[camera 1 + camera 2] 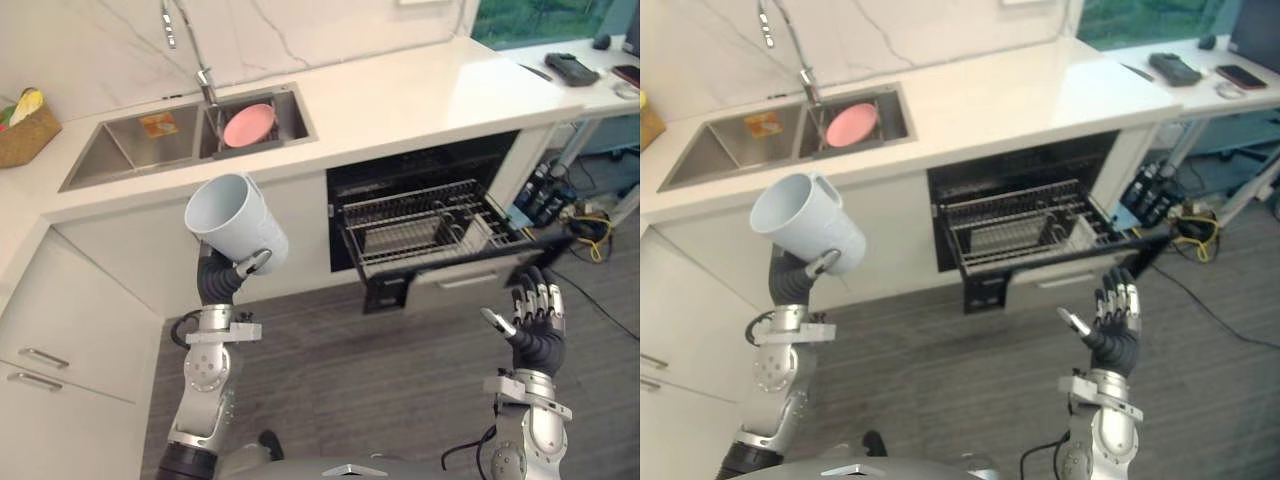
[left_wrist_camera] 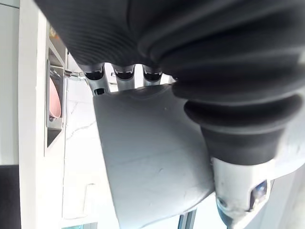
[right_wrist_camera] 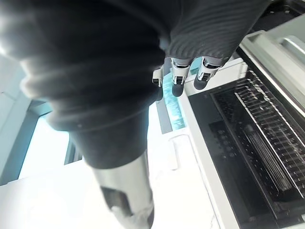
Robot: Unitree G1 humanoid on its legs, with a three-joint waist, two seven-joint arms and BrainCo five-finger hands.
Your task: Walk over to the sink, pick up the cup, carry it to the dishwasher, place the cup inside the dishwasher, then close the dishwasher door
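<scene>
Pale grey and smooth-sided, the cup is gripped by the left hand, whose fingers are curled round its lower wall. It is held in the air in front of the cabinet, clear of the surface, and is tilted so that its mouth is turned toward 10 o'clock. The tilt is judged to come from the bend of the wrist beneath it rather than from any purpose. In the left wrist view the fingers are seen wrapped over the cup's wall, so the hold is taken to be firm.

The sink is set into the white surface at 11 o'clock from the cup, with a pink plate lying in its right basin below the tap. The dishwasher is found at 3 o'clock from the cup, well apart. Its door is dropped open and its rack is drawn out, so a place for the cup is offered from above.

The right hand is raised at 5 o'clock from the rack, fingers straight and nothing held, presumably kept free for the door. The pick-up is judged done and the carry is in hand. Placing the cup and closing the door are not yet done.
</scene>
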